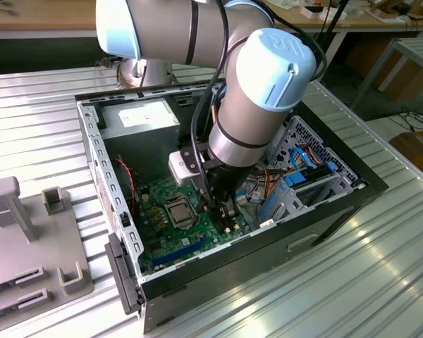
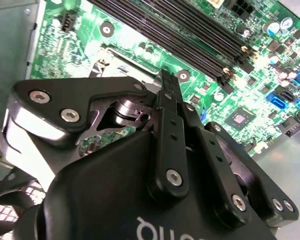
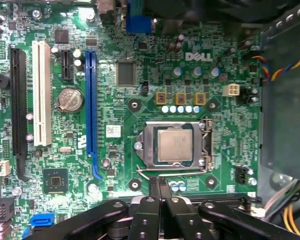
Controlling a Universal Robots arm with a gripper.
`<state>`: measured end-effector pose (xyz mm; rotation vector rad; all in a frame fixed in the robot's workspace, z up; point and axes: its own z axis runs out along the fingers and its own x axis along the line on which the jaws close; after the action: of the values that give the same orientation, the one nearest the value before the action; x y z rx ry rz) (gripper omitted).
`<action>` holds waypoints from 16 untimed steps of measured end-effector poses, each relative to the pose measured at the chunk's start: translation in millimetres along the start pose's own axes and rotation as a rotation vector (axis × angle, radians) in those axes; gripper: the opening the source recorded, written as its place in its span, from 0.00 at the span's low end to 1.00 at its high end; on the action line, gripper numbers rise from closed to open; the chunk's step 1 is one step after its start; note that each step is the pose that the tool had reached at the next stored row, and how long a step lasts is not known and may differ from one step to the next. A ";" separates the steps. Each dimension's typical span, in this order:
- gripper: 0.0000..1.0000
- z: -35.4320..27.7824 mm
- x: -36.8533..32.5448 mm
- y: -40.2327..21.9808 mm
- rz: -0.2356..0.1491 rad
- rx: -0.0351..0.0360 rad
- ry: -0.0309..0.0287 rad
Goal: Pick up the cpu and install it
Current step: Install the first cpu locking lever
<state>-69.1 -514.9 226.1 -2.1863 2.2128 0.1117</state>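
Observation:
The cpu (image 3: 174, 145), a small silver-grey square, lies flat inside the black socket with its metal frame (image 3: 146, 131) on the green motherboard (image 3: 115, 65). In the exterior view the cpu (image 1: 178, 210) sits in the middle of the board, inside the open computer case. My gripper (image 3: 159, 181) is shut, its two black fingers pressed together with nothing between them. Its tips hover just off one edge of the socket, near the thin wire lever (image 3: 146, 174). In the exterior view the gripper (image 1: 223, 221) hangs to the right of the cpu. The gripper (image 2: 166, 79) points down at the board.
Case walls (image 1: 99, 151) ring the board. A grey power-supply box (image 1: 141, 116) sits at the back, and a drive cage with blue cables (image 1: 303, 179) on the exterior view's right. Long black memory slots (image 2: 190, 35) and expansion slots (image 3: 40, 95) flank the socket. A grey fixture (image 1: 28, 232) stands outside.

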 end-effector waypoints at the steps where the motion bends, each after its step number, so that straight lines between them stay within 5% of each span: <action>1: 0.11 0.1 -1.8 0.3 0.000 0.0000 0.0000; 9: 0.11 1.2 -7.8 22.1 -0.001 -0.0001 0.0000; 16: 0.11 1.3 -7.8 24.5 -0.001 -0.0002 0.0000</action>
<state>-93.6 -506.7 226.1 -2.1880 2.2112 0.1118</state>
